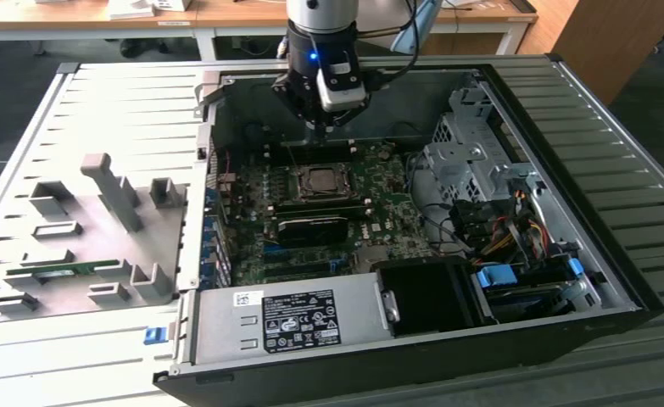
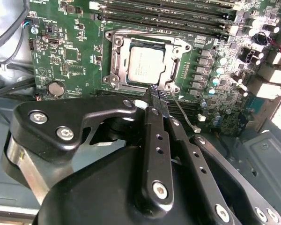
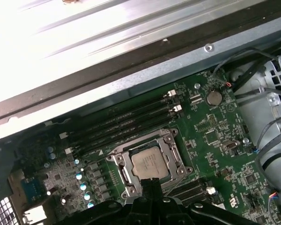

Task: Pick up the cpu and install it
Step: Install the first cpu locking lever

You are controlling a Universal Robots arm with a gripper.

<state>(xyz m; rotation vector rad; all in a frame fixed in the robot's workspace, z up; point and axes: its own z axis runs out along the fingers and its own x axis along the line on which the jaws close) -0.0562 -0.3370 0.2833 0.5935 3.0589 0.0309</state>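
Note:
The cpu (image 1: 318, 180), a small square chip with a silvery-grey top, lies flat inside the dark-framed socket (image 1: 294, 188) on the green motherboard, in the middle of the open computer case. It shows in both wrist views (image 2: 147, 65) (image 3: 150, 162). My gripper (image 1: 321, 129) hangs above the board, just beyond the socket's far edge in the exterior view. Its black fingers meet at their tips (image 2: 157, 95) over the socket's rim, apart from the cpu, with nothing between them. The gripper (image 3: 149, 187) is shut.
A labelled power supply (image 1: 298, 322) fills the case's near side. A metal drive cage (image 1: 479, 144) and loose cables (image 1: 501, 229) sit at the exterior view's right. A grey fixture plate (image 1: 83, 246) with a green memory stick (image 1: 54, 271) lies left of the case. Memory slots (image 2: 168, 14) run beside the socket.

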